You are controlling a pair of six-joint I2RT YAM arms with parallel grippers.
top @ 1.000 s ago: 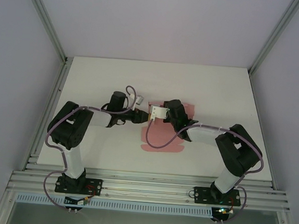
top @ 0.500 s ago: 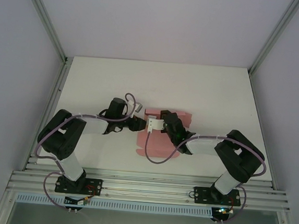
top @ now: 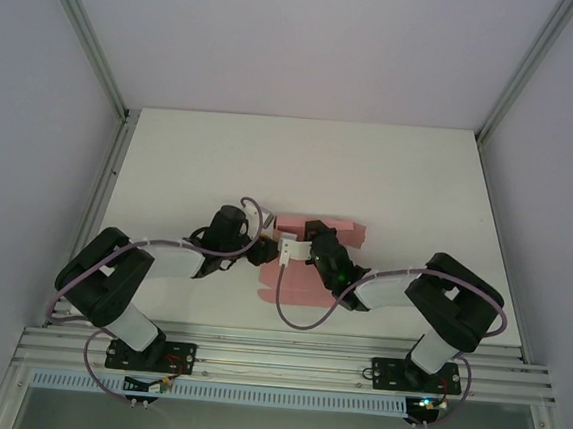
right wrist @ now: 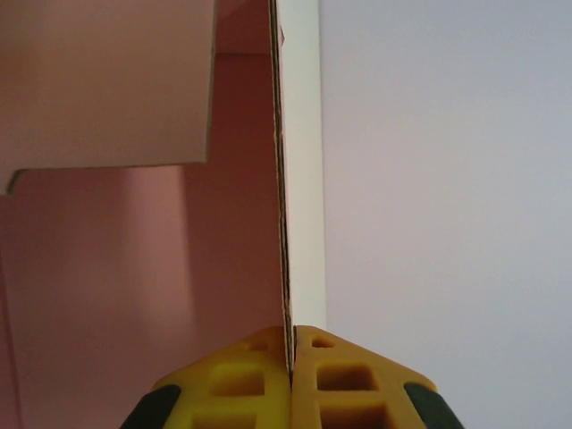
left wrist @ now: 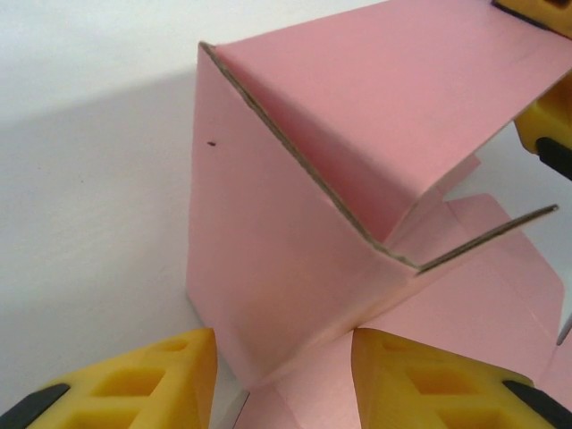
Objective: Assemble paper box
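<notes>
So the pink card paper box is maybe half folded, flaps loose; right jaws clamp its wall, left jaws straddle a corner, grip unclear.

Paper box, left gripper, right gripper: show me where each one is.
paper box [left wrist: 268, 268], left wrist view, on the raised pink panel.
left gripper [left wrist: 284, 357], left wrist view, midway between its yellow fingertips.
right gripper [right wrist: 291, 344], right wrist view, where its fingertips pinch the card edge.

White tabletop within pale lilac walls, aluminium rails at near edge
</notes>
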